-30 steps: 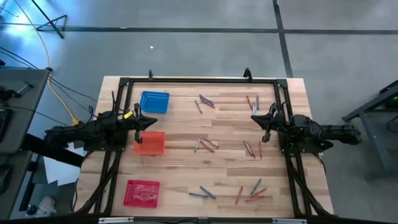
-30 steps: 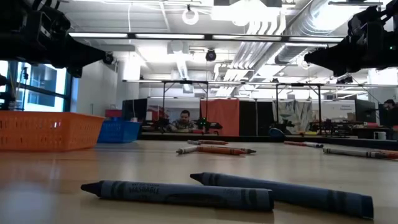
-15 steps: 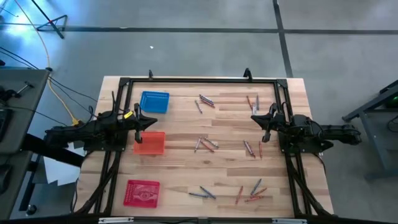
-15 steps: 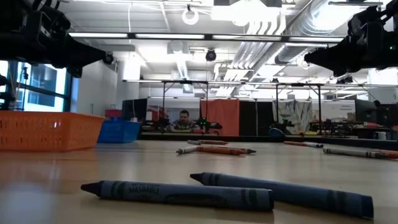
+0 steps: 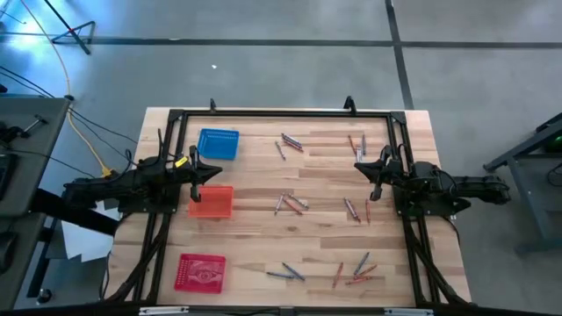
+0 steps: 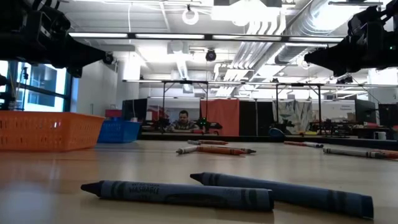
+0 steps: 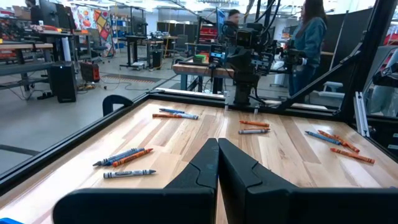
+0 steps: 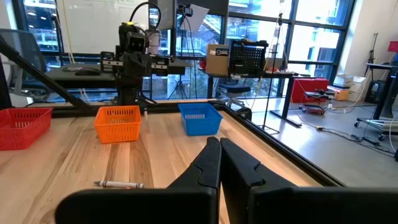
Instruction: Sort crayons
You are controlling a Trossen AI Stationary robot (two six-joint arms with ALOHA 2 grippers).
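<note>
The crayons (image 5: 290, 204) are lying scattered in small clusters across the middle and right of the table (image 5: 255, 254) — none in a basket. The left claw (image 5: 195, 173) is hovering by the orange basket (image 5: 212, 202), fingers pressed together, gripping nothing. The right claw (image 5: 375, 171) is likewise closed and empty at the right edge.

The crayons (image 5: 291, 204) are thin red, orange, blue and greyish sticks, all lying flat in loose clusters across the bench (image 5: 255, 254). Two dark bluish ones lie side by side near its front edge.
</note>
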